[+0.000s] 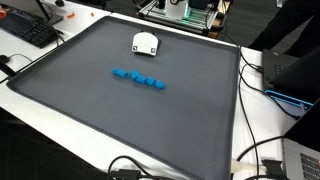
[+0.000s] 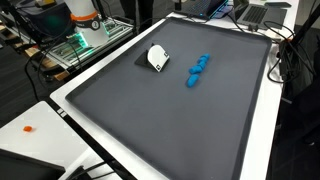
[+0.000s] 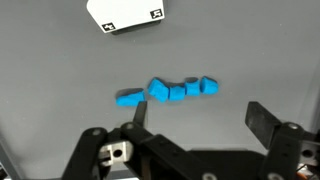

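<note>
- A row of small blue blocks (image 3: 168, 91), chunky, matte and unevenly angled, is lying end to end near the middle of a dark grey mat (image 3: 50, 60). In both exterior views the row (image 1: 138, 78) (image 2: 197, 70) is showing as a short, slightly crooked line.
- The blocks are touching or nearly touching one another. The piece at one end is looking flatter and longer than the others, which are more cube-like or wedge-like.
- In the wrist view the black claw (image 3: 199, 115) is hanging over the mat just beside the row, nearer the camera. Its two flat, dark fingers (image 3: 258, 115) are standing wide apart and gripping nothing.
- A white rounded boxy object (image 3: 127, 14) with smooth faces and small black square markers is resting on the mat beyond the blocks, clearly apart from them. It is also showing in both exterior views (image 1: 146, 42) (image 2: 158, 58).
- The mat (image 1: 120, 120) is looking flat and finely textured, with a thin raised border, and is covering most of a smooth white counter (image 2: 20, 140).
- A black keyboard (image 1: 30, 30) is sitting off the mat at one corner.
- Thin black cables (image 1: 260, 100) are trailing along another edge.
</note>
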### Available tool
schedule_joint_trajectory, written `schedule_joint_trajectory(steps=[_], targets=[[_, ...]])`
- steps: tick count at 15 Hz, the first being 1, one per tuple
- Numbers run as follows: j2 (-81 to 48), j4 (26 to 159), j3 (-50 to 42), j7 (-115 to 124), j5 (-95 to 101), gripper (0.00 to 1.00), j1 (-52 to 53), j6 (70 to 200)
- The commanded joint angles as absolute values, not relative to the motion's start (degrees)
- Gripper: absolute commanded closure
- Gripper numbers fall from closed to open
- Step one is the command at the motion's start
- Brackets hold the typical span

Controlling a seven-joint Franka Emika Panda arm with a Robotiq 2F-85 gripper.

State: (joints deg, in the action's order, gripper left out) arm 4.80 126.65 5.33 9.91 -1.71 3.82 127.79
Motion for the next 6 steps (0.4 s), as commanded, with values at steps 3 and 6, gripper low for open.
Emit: schedule_joint_trajectory(steps=[3,6], targets=[[4.09,125.73,5.22,6.84,-1.28,0.0,4.08,127.6],[4.03,125.7,5.22,6.4,-1.23,0.0,4.09,127.6]])
